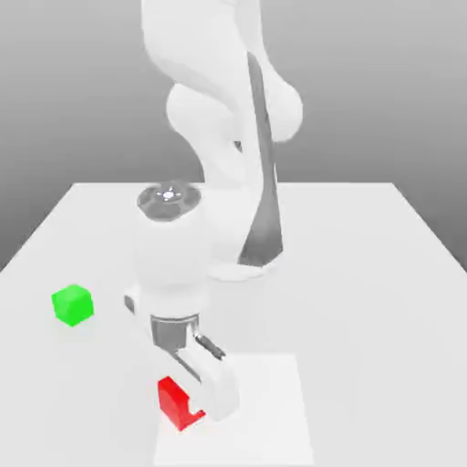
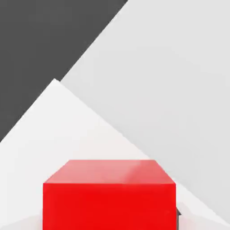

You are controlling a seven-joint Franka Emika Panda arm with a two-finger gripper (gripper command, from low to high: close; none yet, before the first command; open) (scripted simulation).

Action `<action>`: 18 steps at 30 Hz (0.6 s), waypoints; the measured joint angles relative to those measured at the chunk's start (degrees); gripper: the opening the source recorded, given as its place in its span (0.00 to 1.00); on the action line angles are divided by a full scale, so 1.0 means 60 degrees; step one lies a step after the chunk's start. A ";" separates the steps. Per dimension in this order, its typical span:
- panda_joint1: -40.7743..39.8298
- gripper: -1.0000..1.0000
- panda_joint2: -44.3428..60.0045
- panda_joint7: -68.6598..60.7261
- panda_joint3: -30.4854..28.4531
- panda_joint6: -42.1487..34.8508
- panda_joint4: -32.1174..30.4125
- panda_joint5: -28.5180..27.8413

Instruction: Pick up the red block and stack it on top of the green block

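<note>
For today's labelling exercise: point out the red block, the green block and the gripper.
red block [image 2: 108, 197], hand view, on its front face
green block [image 1: 72, 305], exterior view, on its middle
gripper [image 1: 202, 394], exterior view, between its fingertips, at the red block

White table [image 1: 365, 264] with a paler square patch [image 1: 274, 410] near its front edge

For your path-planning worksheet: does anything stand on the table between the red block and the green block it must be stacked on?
Nothing visible does. The gripper is down at the red block, and the table between it and the green block lies bare.
</note>
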 joint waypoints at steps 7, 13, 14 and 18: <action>-0.2607 0.00 -0.1937 0.0469 -0.1237 -0.0903 -0.1055 -0.0323; -0.4733 0.00 -0.3500 0.1008 -0.2659 -0.1249 -0.2232 -0.0643; -0.5018 0.00 -0.3629 0.1053 -0.2890 -0.1220 -0.2382 -0.0650; -0.5077 0.00 -0.2683 0.0787 -0.3204 -0.0174 -0.2486 -0.0208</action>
